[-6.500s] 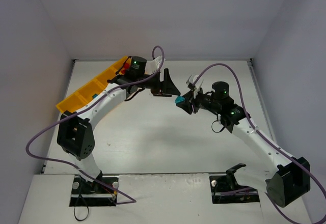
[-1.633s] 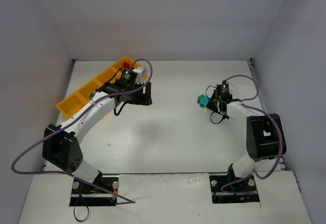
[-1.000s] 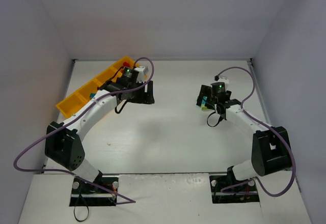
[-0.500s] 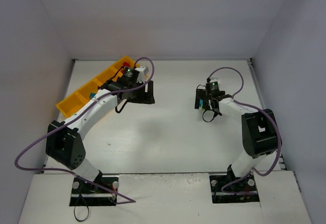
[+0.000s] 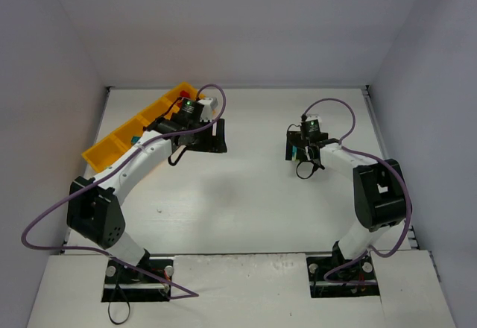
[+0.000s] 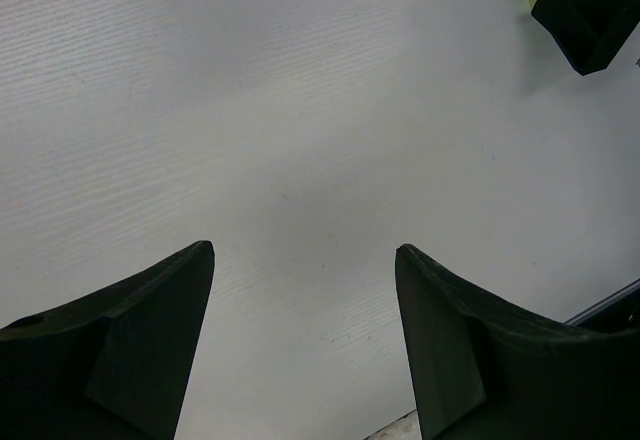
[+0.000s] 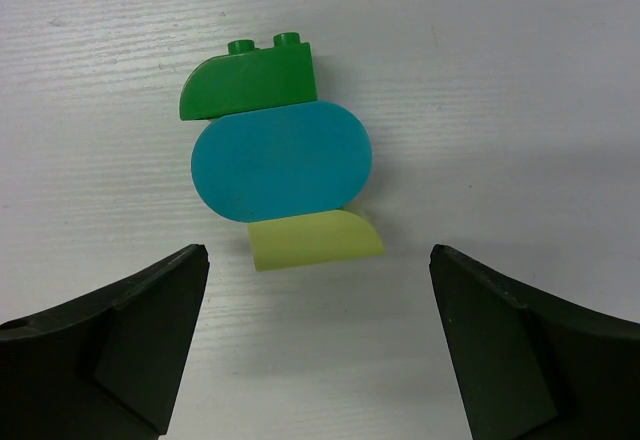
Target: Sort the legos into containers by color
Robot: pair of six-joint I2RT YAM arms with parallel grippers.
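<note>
The right end effector (image 7: 316, 282) hangs open over a touching trio — green brick (image 7: 250, 85), blue oval plate (image 7: 280, 160), yellow-green brick (image 7: 315, 242) — on the table (image 7: 520, 80) well right of the yellow-orange tray (image 5: 104, 149), so this pick-up step likely calls for descending and closing.

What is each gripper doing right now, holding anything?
Left gripper: open, holding nothing.
Right gripper: open, holding nothing; a green lego, blue lego and yellow-green lego lie touching on the table under it.
</note>
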